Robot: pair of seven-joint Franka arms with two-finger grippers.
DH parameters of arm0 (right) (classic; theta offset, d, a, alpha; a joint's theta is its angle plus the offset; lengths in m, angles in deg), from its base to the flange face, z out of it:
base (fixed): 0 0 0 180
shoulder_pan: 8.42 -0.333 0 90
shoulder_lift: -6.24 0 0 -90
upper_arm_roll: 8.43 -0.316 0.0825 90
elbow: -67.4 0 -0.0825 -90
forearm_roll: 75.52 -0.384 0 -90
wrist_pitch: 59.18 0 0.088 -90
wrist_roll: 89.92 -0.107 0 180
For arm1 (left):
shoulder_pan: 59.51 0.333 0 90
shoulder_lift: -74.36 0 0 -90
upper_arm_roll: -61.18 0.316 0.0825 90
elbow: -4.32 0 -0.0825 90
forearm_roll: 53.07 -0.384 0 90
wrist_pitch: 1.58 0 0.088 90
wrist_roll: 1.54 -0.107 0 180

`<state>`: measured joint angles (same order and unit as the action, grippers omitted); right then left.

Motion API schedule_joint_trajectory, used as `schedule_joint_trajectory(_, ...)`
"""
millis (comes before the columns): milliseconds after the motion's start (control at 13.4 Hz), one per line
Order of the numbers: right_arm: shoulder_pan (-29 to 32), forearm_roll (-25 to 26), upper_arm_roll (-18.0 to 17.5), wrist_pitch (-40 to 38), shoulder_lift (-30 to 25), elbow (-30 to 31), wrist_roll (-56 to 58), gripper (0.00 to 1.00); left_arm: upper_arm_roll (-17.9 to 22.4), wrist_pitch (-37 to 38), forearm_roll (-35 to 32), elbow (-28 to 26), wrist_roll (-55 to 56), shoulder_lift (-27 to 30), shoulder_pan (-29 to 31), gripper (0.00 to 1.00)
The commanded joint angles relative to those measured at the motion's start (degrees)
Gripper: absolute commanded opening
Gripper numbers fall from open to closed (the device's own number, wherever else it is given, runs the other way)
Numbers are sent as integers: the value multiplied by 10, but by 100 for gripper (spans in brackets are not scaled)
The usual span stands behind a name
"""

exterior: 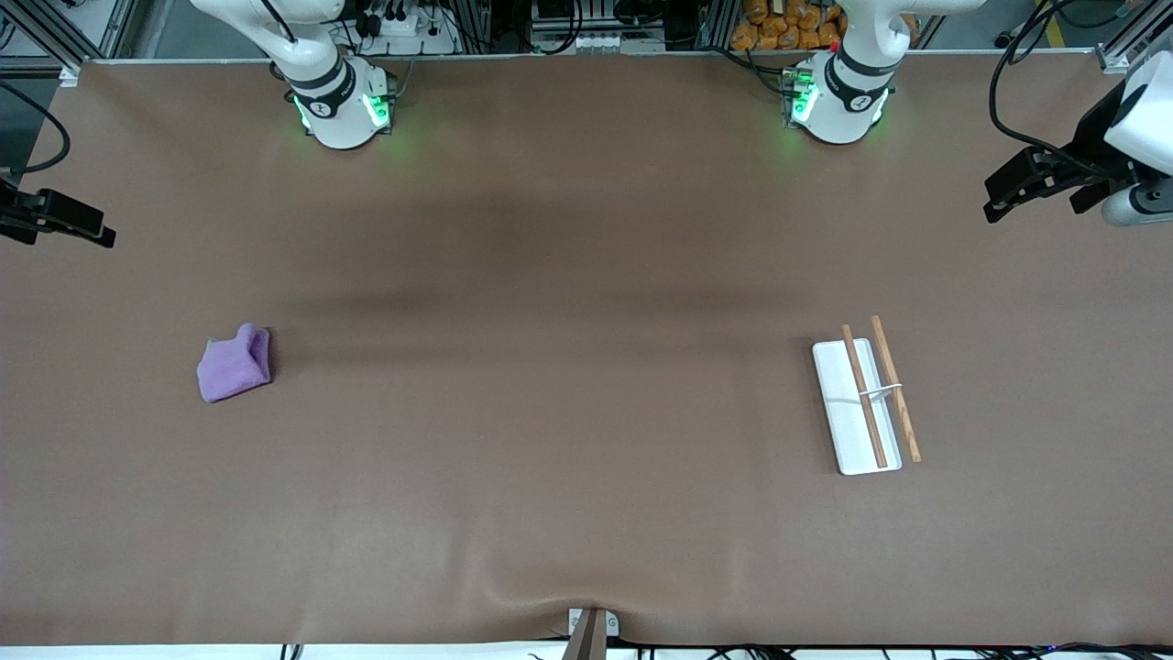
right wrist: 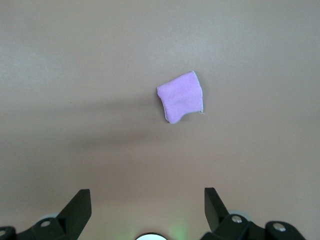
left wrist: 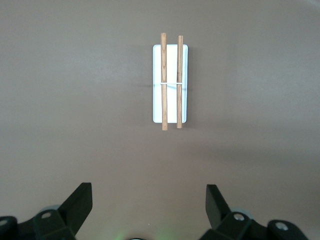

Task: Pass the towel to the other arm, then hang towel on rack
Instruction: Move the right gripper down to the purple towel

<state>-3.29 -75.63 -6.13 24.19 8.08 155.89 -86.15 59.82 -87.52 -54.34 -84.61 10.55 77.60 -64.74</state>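
One towel [exterior: 235, 365], one rack [exterior: 865, 403] with two rods, left gripper [left wrist: 149, 201] and right gripper [right wrist: 147, 201] fingers spread, empty

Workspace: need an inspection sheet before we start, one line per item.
Surface: brown table cover, slight wrinkle at the edge nearest the front camera.
Job's things: small lavender terry towel lies folded on the table toward the right arm's end; rack with white flat base and two wooden rods toward the left arm's end, nothing on it.
Clutter: nothing seen.
Grippers: left gripper open, high over the table near the rack; right gripper open, high over the table near the towel; both empty.
Cables: black cables by the left arm.
Surroundings: frame rails, orange items past the table edge.
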Motion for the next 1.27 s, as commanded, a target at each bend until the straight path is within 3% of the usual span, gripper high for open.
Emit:
schedule_joint_trajectory(0, 7, -3, -4, -2, -2, -2, -4, 100, 0, 9, 6, 27, -1, -8, 6, 100)
schedule_joint_trajectory(524, 15, -6, -4, 3, 3, 5, -4, 100, 1, 9, 2, 18, -2, -17, 7, 100)
schedule_joint_trajectory(824, 38, -7, -4, 24, 46, 9, -3, 100, 2, 3, 2, 20, -20, -31, 7, 100)
schedule_joint_trajectory(1198, 61, -7, -4, 109, 97, 68, 5, 100, 2, 8, 0, 17, -17, -31, 8, 100)
